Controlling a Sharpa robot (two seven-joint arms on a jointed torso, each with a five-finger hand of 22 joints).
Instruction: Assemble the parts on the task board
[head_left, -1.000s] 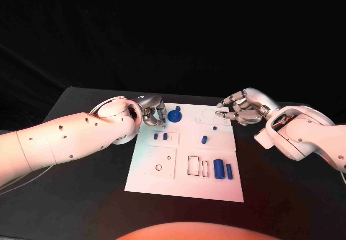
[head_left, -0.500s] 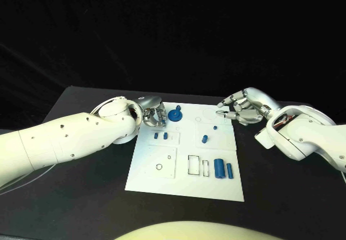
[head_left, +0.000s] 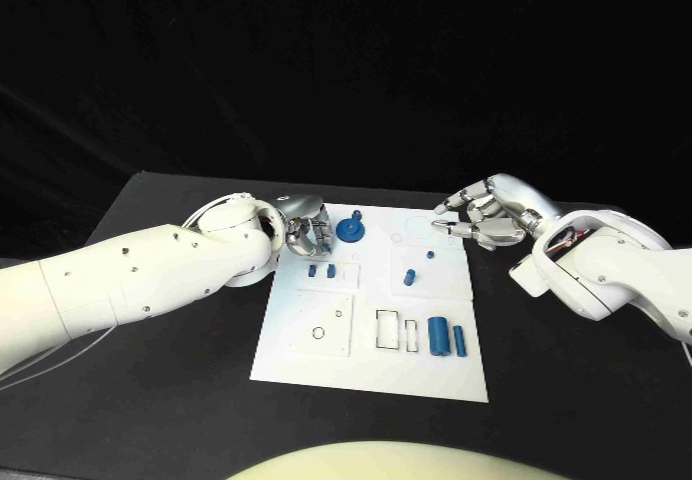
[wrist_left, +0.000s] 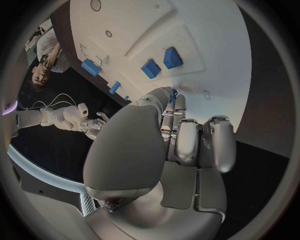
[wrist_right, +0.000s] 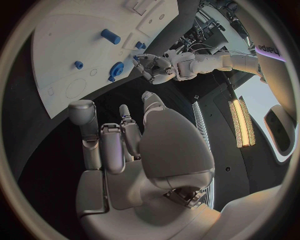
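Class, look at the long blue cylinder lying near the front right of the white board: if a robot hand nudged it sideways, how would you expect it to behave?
The long blue cylinder lies on its side on the flat task board, so it would probably roll rather than slide. It looks rigid and small, so likely light. Its smooth round surface may slip from a loose pinch.

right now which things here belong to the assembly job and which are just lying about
Job:
white rectangular task board
round blue knob part, beside the left hand
small blue block parts
blue cylinder parts
right hand, holding nothing

Lying about:
black table
thin pale cable
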